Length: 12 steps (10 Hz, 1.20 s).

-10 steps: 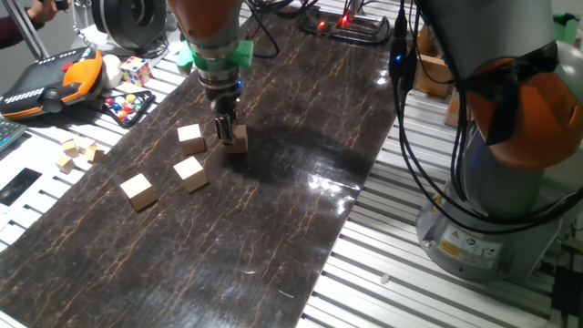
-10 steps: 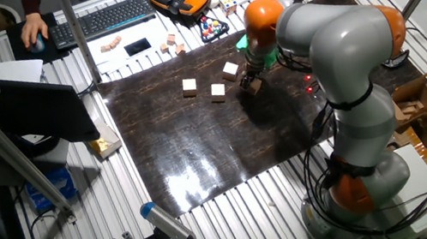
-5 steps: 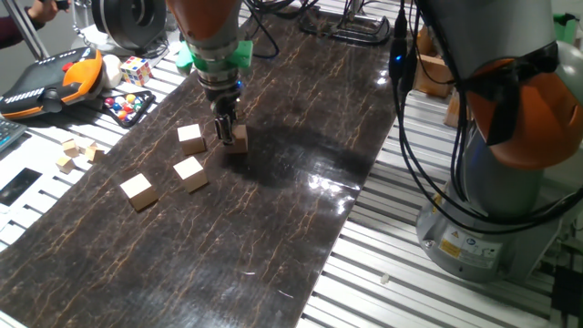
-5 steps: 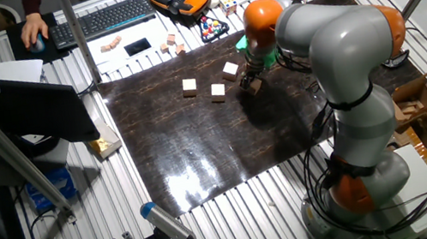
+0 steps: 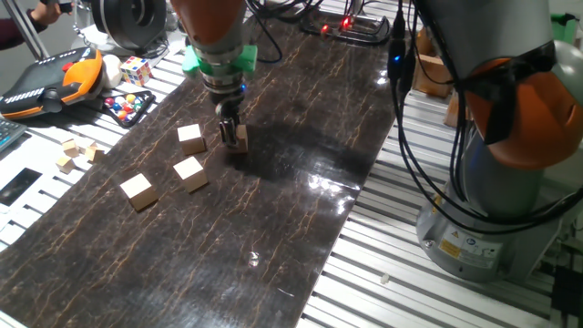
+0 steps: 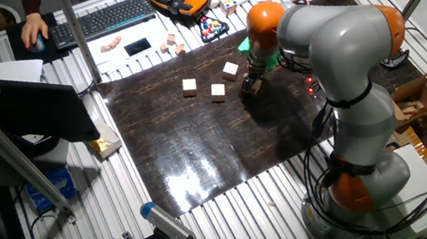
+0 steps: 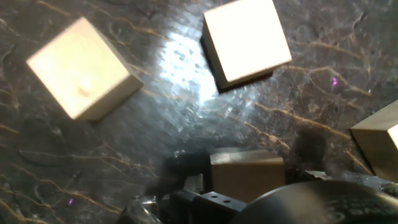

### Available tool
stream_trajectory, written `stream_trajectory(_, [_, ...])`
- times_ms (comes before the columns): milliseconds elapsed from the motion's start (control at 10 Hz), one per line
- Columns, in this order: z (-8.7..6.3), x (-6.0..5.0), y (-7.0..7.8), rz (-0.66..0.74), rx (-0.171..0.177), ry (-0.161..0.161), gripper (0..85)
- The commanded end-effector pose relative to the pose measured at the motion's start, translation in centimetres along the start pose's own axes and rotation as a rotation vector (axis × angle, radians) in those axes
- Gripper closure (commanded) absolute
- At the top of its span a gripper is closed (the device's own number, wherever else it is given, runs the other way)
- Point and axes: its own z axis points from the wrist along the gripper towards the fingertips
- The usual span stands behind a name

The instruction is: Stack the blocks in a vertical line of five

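My gripper (image 5: 230, 135) stands upright over the dark mat, open around a tan wooden block (image 5: 240, 138) resting on the mat. In the hand view this block (image 7: 246, 175) sits between the fingers. Three more blocks lie loose to its left: one close by (image 5: 191, 138), one nearer the front (image 5: 189, 172), one further left (image 5: 138, 191). The other fixed view shows the gripper (image 6: 253, 85) and the three loose blocks (image 6: 230, 71), (image 6: 218, 92), (image 6: 189, 86). The hand view shows loose blocks (image 7: 81, 68), (image 7: 246, 40) and one at the right edge (image 7: 380, 140). A fifth block is not visible.
Beyond the mat's left edge are small pale wooden bits (image 5: 73, 153), a multicoloured puzzle cube (image 5: 135, 69), a tray of coloured balls (image 5: 127, 106) and an orange pendant (image 5: 50, 80). The arm's base (image 5: 492, 182) stands at the right. A keyboard (image 6: 105, 18) lies at the back.
The hand has moved slightly down with the block still between its fingers. The three loose blocks have not moved.
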Motion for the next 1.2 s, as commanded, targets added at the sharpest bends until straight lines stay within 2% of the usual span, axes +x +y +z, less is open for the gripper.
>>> stream_trajectory(0, [0.0, 0.0, 0.0, 0.0, -0.001, 0.001, 10.3])
stream_trajectory(100, [0.0, -0.1, 0.1, -0.008, -0.001, 0.005, 23.0])
stream_trajectory(200, [0.1, -0.1, 0.1, -0.009, -0.008, 0.01, 43.7])
stream_trajectory(300, [0.0, -0.1, 0.0, -0.009, -0.026, 0.015, 68.0])
stream_trajectory(400, [-0.3, -0.1, 0.0, -0.008, -0.037, 0.017, 84.3])
stream_trajectory(600, [-1.3, -0.2, 0.2, -0.007, -0.015, -0.009, 84.0])
stream_trajectory(900, [-4.3, -2.1, 0.5, 0.004, -0.003, -0.027, 84.0])
stream_trajectory(1100, [-6.3, -3.7, 0.3, -0.004, 0.005, -0.025, 84.3])
